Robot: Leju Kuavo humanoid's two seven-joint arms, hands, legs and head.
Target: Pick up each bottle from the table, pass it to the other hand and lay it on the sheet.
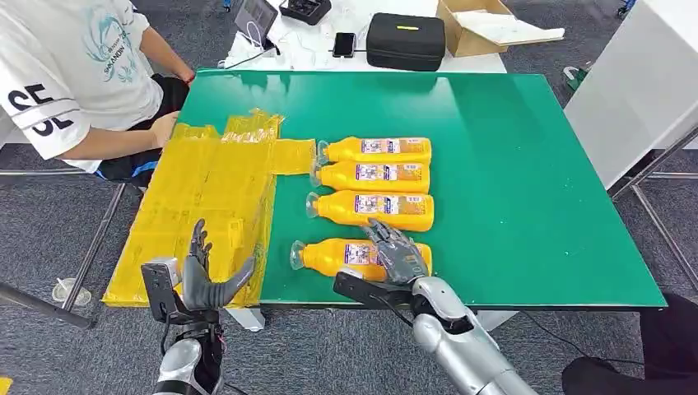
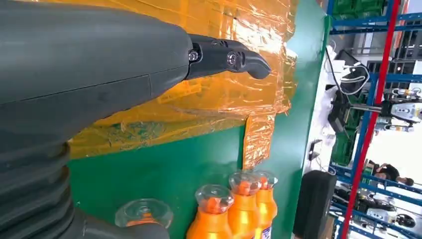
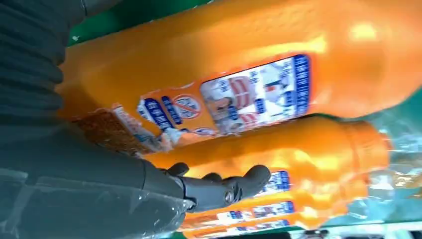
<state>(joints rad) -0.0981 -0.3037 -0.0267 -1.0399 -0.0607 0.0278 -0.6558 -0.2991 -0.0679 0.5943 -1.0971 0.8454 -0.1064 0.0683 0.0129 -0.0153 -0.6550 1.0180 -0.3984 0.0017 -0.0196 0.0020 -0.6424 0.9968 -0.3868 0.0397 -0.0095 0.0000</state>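
Right hand [image 1: 397, 251] is down on the nearest orange bottle [image 1: 329, 257], fingers draped over its label end, the bottle lying flat on the green table [image 1: 527, 181]. Whether those fingers have truly closed on it, I cannot tell; the right wrist view shows the fingers [image 3: 224, 186] curved in front of the orange body, with the bottle's label [image 3: 249, 97] big and close.

Over on the other side, the left hand [image 1: 202, 276] is held up at the near edge of the yellow sheet [image 1: 206, 189], fingers spread, thumb out, nothing in it. From its wrist camera a dark fingertip [image 2: 234, 59] hangs over the crinkled yellow plastic.

Four orange bottles lie on the table in a column, all on their sides, clear caps pointing toward the sheet. The second bottle [image 1: 370, 209] lies just beyond the one under the hand, then the third [image 1: 374, 176] and the farthest [image 1: 377, 150] sit touching each other. None is on the sheet; all lie just beside it on bare green.

A person in a white T-shirt [image 1: 66, 74] sits at the far left corner, one hand [image 1: 165, 127] resting at the sheet's edge. Beyond the green table, a black case [image 1: 405, 39], a cardboard box [image 1: 486, 25] and a phone [image 1: 344, 44] sit on a white surface.
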